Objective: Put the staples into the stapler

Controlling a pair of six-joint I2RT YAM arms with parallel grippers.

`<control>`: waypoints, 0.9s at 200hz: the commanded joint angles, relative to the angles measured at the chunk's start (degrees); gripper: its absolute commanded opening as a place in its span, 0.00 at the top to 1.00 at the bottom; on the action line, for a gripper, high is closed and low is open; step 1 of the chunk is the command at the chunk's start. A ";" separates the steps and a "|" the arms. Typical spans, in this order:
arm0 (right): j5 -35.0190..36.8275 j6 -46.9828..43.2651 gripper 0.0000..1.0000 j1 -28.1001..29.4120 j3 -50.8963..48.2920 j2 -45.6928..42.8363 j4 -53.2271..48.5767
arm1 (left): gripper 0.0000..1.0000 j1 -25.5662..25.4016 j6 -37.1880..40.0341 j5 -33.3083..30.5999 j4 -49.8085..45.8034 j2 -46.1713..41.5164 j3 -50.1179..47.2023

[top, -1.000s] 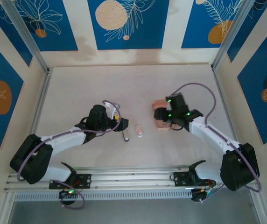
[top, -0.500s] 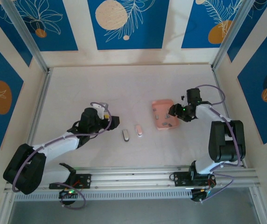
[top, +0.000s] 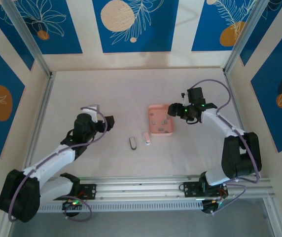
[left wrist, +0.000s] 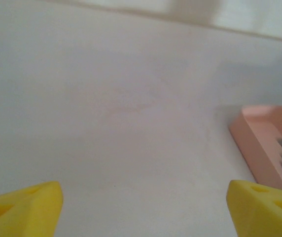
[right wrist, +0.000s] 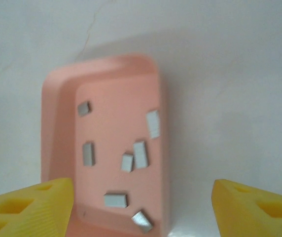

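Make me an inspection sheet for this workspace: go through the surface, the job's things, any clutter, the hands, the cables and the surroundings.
Surface: white table, no spills or marks seen.
Job's things: pink tray holds several loose grey staples. A small grey piece and a pale piece lie side by side, near left of the tray. They may be the stapler, but are too small to tell.
Clutter: nothing seen.
Hands: left hand is open and holds nothing, over bare table. Right hand is open and holds nothing, over the tray.
Cables: a purple cable loops along each arm, off the items.
Surroundings: blue leaf-patterned wall panels; metal rail at the near edge.
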 commanded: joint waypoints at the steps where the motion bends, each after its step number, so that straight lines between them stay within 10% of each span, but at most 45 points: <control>1: 7.23 -3.36 0.03 -2.61 -2.66 -5.87 4.77 | 0.09 1.20 7.29 -14.43 0.53 -4.38 -2.71; 64: 15.14 -8.11 0.01 -9.17 -17.79 -13.03 25.70 | 0.00 1.72 21.59 -31.82 20.55 -10.00 -16.41; 120: 16.24 -11.45 0.01 -11.87 -26.55 -10.10 40.74 | 0.00 5.85 23.64 -25.43 41.47 7.93 -19.14; 148: 14.59 -13.47 0.01 -12.14 -32.44 -8.31 54.35 | 0.00 5.96 30.43 -19.80 66.28 24.15 -20.81; 180: 7.31 -15.41 0.01 -12.53 -33.82 -7.89 57.90 | 0.00 7.37 30.34 -18.24 64.76 31.73 -15.92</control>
